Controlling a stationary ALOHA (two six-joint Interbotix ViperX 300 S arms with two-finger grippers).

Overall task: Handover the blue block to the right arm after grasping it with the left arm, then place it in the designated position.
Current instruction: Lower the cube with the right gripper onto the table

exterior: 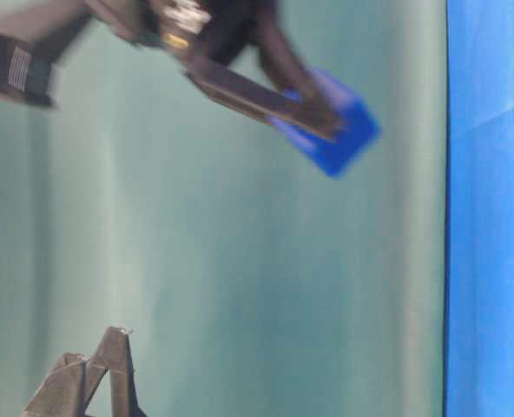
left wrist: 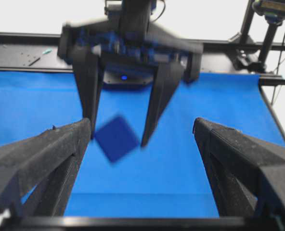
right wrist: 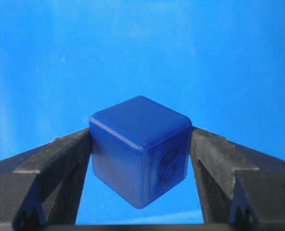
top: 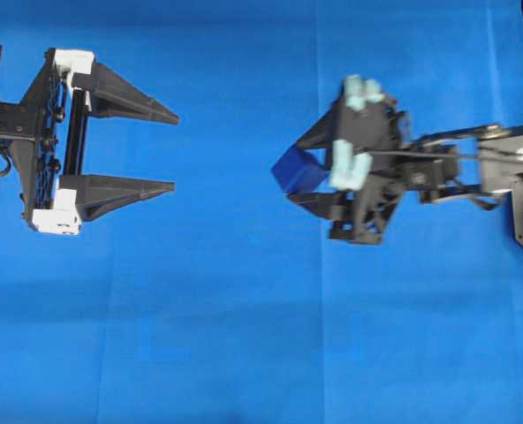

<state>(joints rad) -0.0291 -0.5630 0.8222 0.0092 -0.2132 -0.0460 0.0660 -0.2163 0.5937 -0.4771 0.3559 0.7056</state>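
The block (right wrist: 140, 149), a small dark-blue cube with rounded edges, sat pinched between the right gripper (top: 301, 179) fingertips, above the blue cloth (top: 244, 336). It looked rigid, light and smooth, best gripped on opposite flat faces. Well apart from the block, the left gripper (top: 169, 150) stood wide and empty.

1 blue block (top: 297, 170), 2 grippers, 1 cloth (top: 244, 336)
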